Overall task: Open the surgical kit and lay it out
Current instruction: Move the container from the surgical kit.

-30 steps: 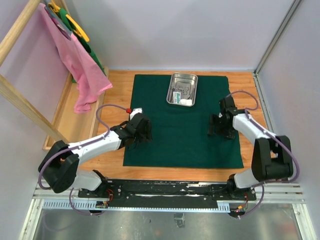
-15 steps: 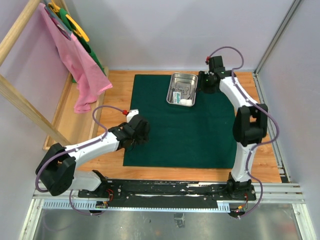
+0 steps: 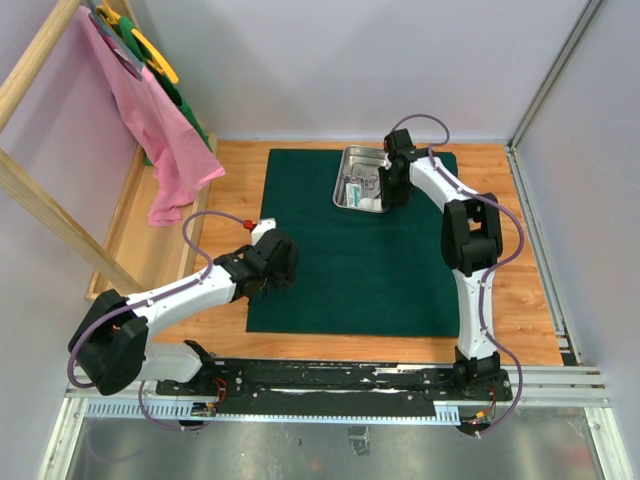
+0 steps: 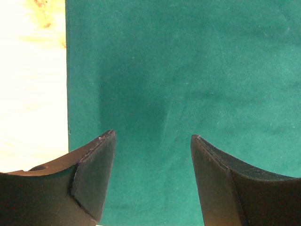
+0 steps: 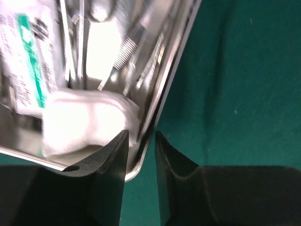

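The dark green cloth lies spread flat on the wooden table. At its far edge stands the steel tray, holding slim steel instruments, a white packet and a white gauze wad. My right gripper is at the tray's right near corner. In the right wrist view its jaws straddle the tray rim, one finger inside by the gauze and one outside, closing down on it. My left gripper hovers open over the cloth's left edge with nothing between its fingers.
A pink cloth hangs from a wooden rack at the far left, with yellow and green items above it. A shallow wooden ledge runs along the table's left side. Bare wood borders the cloth on the right.
My right arm swung from the cloth's right edge up to the tray, and its jaws narrowed round the rim. The left gripper drifted slightly and stayed open.
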